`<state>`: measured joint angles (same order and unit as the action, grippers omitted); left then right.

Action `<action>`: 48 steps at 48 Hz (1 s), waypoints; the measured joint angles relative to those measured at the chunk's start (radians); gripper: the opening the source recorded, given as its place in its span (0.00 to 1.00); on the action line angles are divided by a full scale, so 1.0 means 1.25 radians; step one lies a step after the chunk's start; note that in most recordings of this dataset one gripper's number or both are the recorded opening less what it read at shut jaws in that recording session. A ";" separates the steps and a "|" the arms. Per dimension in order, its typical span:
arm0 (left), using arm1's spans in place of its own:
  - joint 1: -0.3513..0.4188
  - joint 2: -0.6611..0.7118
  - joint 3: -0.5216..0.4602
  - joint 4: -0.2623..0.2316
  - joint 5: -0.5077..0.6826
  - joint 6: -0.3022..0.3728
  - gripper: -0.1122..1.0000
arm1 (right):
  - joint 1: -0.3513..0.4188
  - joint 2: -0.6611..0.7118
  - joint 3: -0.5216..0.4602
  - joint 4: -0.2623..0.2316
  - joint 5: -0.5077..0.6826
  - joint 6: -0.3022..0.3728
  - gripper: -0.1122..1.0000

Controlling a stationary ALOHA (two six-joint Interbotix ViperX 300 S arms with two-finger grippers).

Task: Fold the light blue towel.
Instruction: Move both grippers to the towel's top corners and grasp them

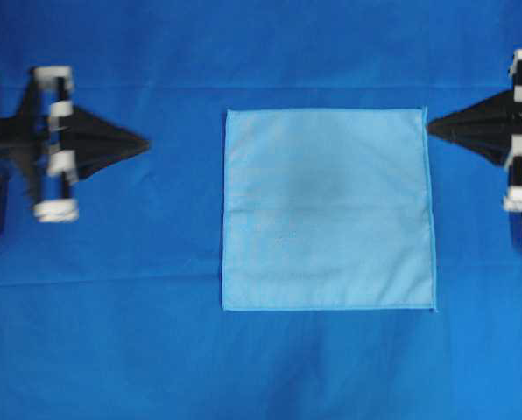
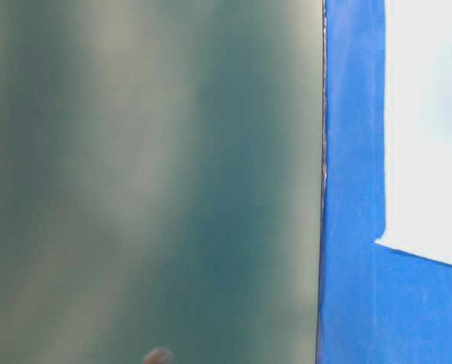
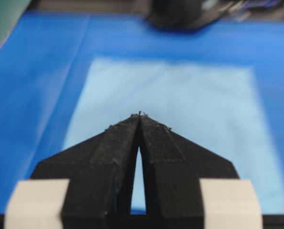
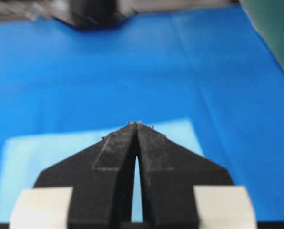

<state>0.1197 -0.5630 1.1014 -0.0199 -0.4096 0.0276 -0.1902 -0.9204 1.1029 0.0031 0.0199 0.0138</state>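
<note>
Left gripper [image 3: 140,114] and right gripper [image 4: 137,124]: jaws closed, empty. Towel [image 1: 327,210] flat, unfolded, probably thin, limp; pinch a corner.

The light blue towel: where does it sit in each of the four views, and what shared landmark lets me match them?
Overhead exterior: light blue towel flat, right of centre, between both grippers.
Table-level exterior: washed-out pale patch at the right edge.
Left wrist: mid-frame beyond the shut left gripper, towel.
Right wrist: lower left, partly behind the shut right gripper, towel.
Shared landmark: the royal-blue table cloth around it.
</note>
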 measured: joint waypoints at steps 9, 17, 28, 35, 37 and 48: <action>0.069 0.156 -0.066 0.000 -0.001 0.004 0.14 | -0.120 0.056 0.001 0.000 0.066 0.004 0.11; 0.114 0.295 -0.128 -0.001 0.000 0.004 0.57 | -0.226 0.166 0.009 0.000 0.106 0.004 0.19; 0.164 0.447 -0.195 -0.001 0.028 0.004 0.86 | -0.306 0.340 0.011 -0.016 0.079 0.006 0.69; 0.172 0.518 -0.232 0.000 0.031 0.005 0.86 | -0.314 0.438 0.012 -0.025 0.037 0.002 0.66; 0.175 0.538 -0.241 0.000 0.032 0.006 0.86 | -0.319 0.464 0.012 -0.026 0.025 0.002 0.66; 0.211 0.637 -0.275 -0.001 0.032 0.010 0.86 | -0.344 0.563 0.012 -0.027 -0.021 -0.001 0.66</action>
<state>0.3835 0.2332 0.7578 -0.0215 -0.3697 0.0399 -0.6197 -0.2163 1.1183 -0.0307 -0.0061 0.0123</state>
